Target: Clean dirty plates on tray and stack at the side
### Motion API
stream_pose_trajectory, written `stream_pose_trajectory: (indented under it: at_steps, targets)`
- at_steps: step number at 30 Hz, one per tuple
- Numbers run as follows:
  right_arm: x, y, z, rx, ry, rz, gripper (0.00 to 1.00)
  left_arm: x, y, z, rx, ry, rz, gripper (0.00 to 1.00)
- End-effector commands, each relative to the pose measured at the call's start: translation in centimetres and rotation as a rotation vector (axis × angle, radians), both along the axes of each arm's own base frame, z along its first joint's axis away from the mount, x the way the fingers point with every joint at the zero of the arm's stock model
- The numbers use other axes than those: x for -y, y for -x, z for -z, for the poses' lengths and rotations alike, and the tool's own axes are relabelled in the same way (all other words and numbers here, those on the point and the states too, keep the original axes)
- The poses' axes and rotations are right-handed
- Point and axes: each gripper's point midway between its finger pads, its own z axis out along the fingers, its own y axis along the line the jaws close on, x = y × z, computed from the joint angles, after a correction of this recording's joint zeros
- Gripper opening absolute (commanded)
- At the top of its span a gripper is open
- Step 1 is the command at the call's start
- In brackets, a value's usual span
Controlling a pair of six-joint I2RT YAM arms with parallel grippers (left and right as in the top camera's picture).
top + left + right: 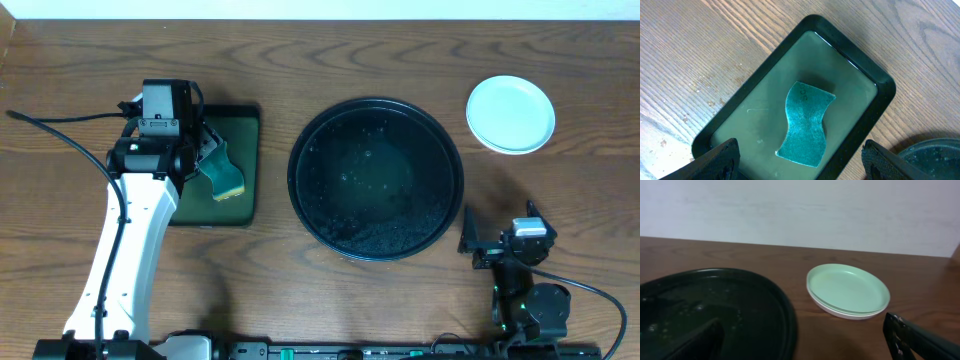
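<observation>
I noted the left fingers (720, 159) spread wide and empty, poised over the sponge (805, 125) in the small green tray (883, 86). Its long axis ran away from the fingers, crosswise to their closing line. The embossing on it was unreadable. The tray (300, 190) held no plates. The right fingers (920, 342) were wide apart and empty. The plates (847, 287) sat stacked on the desk (100, 60) ahead of them, with the right arm nearer.
</observation>
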Motion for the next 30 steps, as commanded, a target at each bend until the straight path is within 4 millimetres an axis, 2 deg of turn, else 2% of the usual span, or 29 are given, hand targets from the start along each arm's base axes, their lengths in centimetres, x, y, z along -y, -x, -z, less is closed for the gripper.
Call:
stream_pose_trajectory:
  at_steps: [1, 7, 30]
  targets:
    - [0.7, 0.0, 0.1, 0.001, 0.024, 0.025, 0.99, -0.3, -0.4, -0.6, 0.012, -0.011, -0.004, 0.79]
    - [2.2, 0.0, 0.0, 0.002, 0.025, 0.084, 0.99, -0.3, -0.4, -0.6, 0.012, -0.011, -0.004, 0.79]
    - [2.2, 0.0, 0.0, 0.001, 0.025, 0.085, 0.99, -0.3, -0.4, -0.6, 0.012, -0.011, -0.004, 0.79]
